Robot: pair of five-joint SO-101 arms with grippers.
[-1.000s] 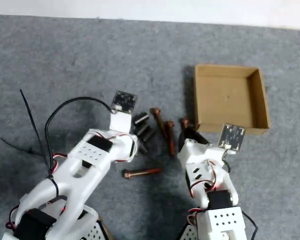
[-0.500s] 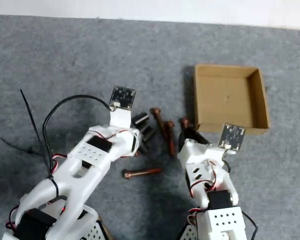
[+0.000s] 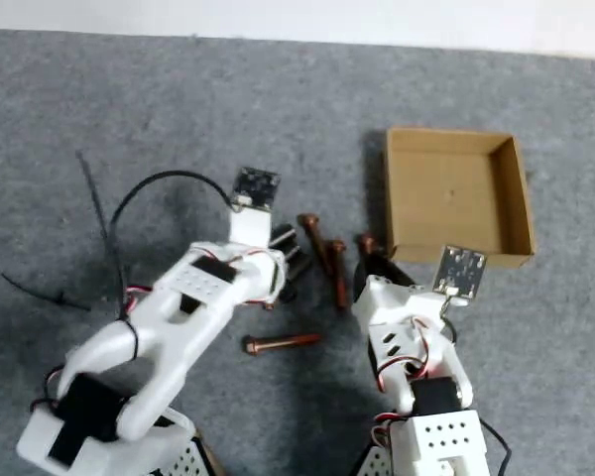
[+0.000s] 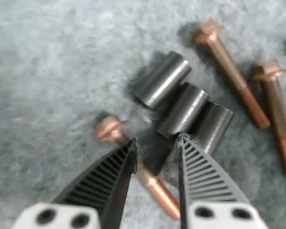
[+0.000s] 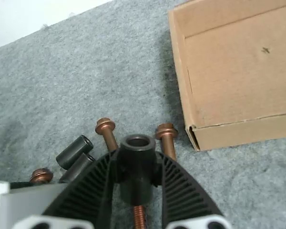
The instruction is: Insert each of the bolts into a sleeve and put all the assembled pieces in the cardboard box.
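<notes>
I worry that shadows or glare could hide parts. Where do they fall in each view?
High view: the brown cardboard box shadows the grey carpet along its left wall. Left wrist view: pale glare streaks run along the three dark metal sleeves, with dark shadow beside them. Right wrist view: the black sleeve in the right gripper has a shadowed bore.
</notes>
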